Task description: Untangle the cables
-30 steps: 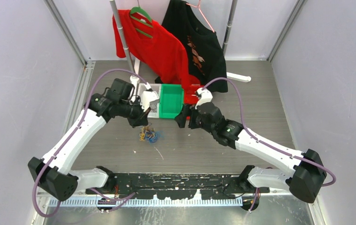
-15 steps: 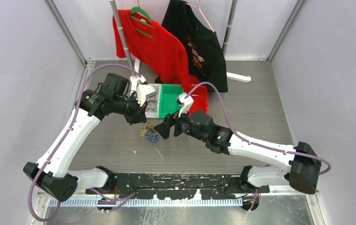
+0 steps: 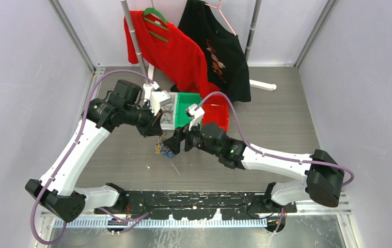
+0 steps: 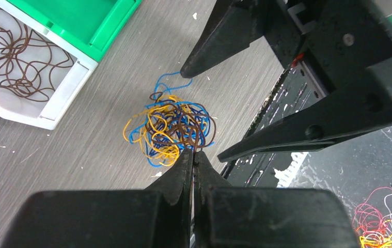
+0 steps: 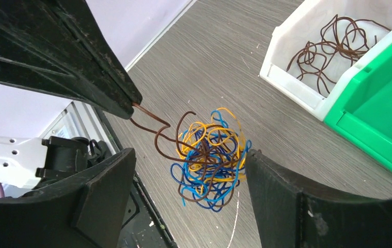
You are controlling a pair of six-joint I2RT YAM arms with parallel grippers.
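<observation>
One brown strand (image 5: 150, 121) is pinched in the left gripper (image 4: 192, 155), with the cables (image 4: 170, 126) bunched off it near the table's (image 3: 286, 129) middle. The right gripper (image 5: 188, 152) is spread wide around them. If the whole ball gets grabbed, knots could be pulled tighter.

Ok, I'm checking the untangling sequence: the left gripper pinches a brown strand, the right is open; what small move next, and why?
Probably close the right gripper on the clump of cables. Its jaws stand open either side of it, while the left gripper is shut on a brown strand leading out; holding the clump would let that strand be pulled free.
</observation>
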